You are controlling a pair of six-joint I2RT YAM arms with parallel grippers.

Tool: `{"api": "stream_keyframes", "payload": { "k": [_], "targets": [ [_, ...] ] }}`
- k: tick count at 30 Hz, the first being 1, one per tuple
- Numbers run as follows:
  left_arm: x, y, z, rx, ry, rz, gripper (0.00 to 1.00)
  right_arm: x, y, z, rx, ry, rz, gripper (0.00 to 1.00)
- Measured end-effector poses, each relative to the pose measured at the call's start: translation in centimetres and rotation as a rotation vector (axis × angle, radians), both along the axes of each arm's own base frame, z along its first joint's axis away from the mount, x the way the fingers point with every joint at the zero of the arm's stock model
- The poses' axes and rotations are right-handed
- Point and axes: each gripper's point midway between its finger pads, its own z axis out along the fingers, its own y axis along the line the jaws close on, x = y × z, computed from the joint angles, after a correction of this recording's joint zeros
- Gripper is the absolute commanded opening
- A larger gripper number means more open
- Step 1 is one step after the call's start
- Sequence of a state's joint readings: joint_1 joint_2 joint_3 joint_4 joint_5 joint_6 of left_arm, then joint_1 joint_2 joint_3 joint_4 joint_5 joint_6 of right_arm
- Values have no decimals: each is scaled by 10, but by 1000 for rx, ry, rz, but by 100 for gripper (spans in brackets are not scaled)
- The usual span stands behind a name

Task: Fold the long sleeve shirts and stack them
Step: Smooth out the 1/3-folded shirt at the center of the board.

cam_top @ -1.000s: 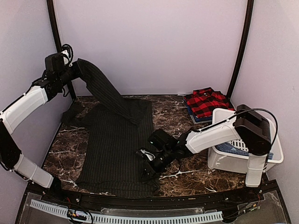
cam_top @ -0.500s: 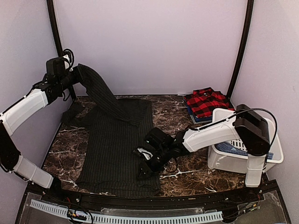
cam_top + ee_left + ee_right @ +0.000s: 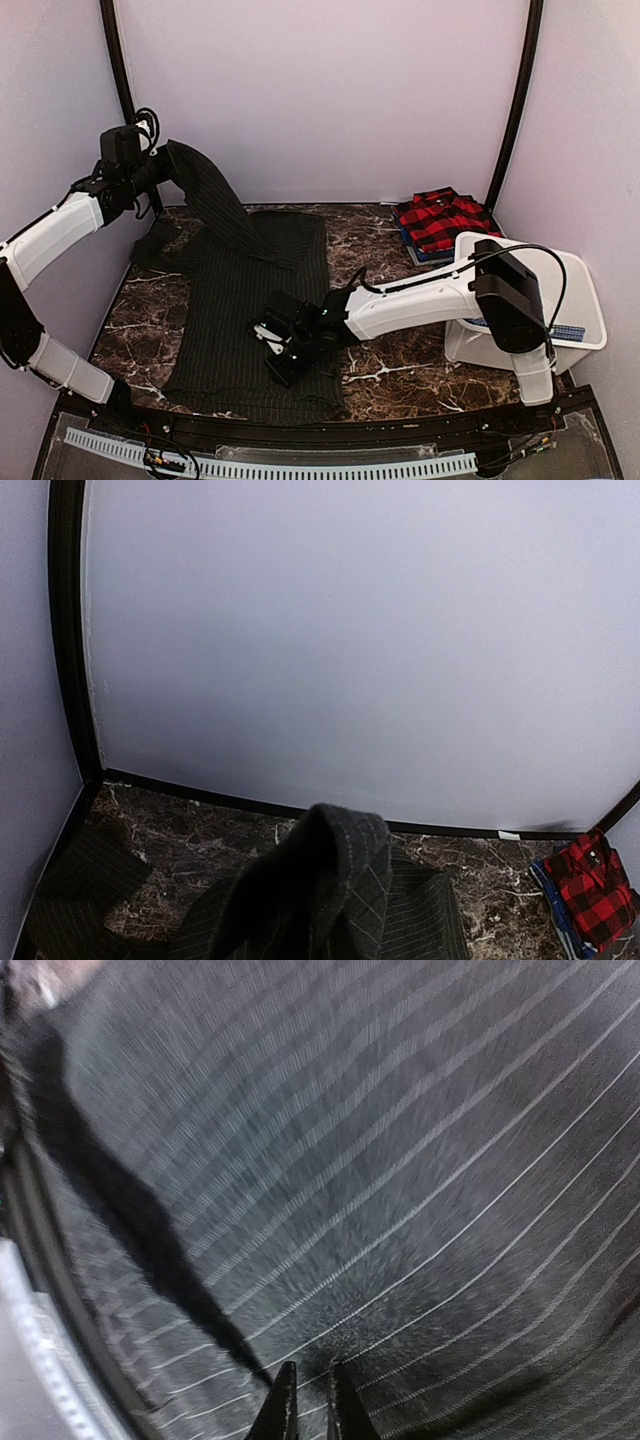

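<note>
The dark charcoal pinstriped shirt (image 3: 240, 300) lies spread on the marble table, one sleeve lifted up to the back left. My left gripper (image 3: 160, 165) is shut on that sleeve; in the left wrist view the bunched cloth (image 3: 330, 870) hides the fingers. My right gripper (image 3: 283, 362) reaches low over the shirt's front right part. In the right wrist view its tips (image 3: 310, 1390) stand almost together, empty over the striped cloth (image 3: 400, 1160). The red-and-black plaid shirt (image 3: 440, 218) lies folded at the back right and also shows in the left wrist view (image 3: 595, 885).
A white plastic bin (image 3: 580, 320) with blue cloth inside stands at the right edge, partly behind the right arm. The plaid shirt rests on a blue folded layer. Walls close in the back and both sides.
My right gripper has slid left, from the shirt's right edge to over its body. The left gripper has kept the sleeve raised and shifted only slightly.
</note>
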State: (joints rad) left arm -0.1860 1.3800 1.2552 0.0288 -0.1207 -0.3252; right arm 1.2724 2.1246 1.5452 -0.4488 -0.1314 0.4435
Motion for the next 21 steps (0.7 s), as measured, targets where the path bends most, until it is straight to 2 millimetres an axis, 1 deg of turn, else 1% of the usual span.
{"api": "stream_keyframes", "payload": {
  "k": [2,5,9,12,17,19,21],
  "targets": [
    [0,0,-4,1,9,0,0,-6,-5,-19,-64,-42,7,9],
    [-1,0,-17,2,33,1,0,-9,-1,-13,-75,-114,14,9],
    [-2,1,-34,5,70,2,0,-20,-8,-18,-124,-156,36,9],
    [-3,1,-39,6,79,2,0,-30,-7,-18,-123,-164,70,10],
    [-3,1,-40,-2,79,4,0,-63,-21,-16,-112,-73,169,10],
    [-2,0,-42,-6,81,4,0,-80,-26,-11,-94,-11,218,10],
    [-2,0,-45,-10,85,4,0,-93,-27,-5,-71,29,259,10]
  ]
}}
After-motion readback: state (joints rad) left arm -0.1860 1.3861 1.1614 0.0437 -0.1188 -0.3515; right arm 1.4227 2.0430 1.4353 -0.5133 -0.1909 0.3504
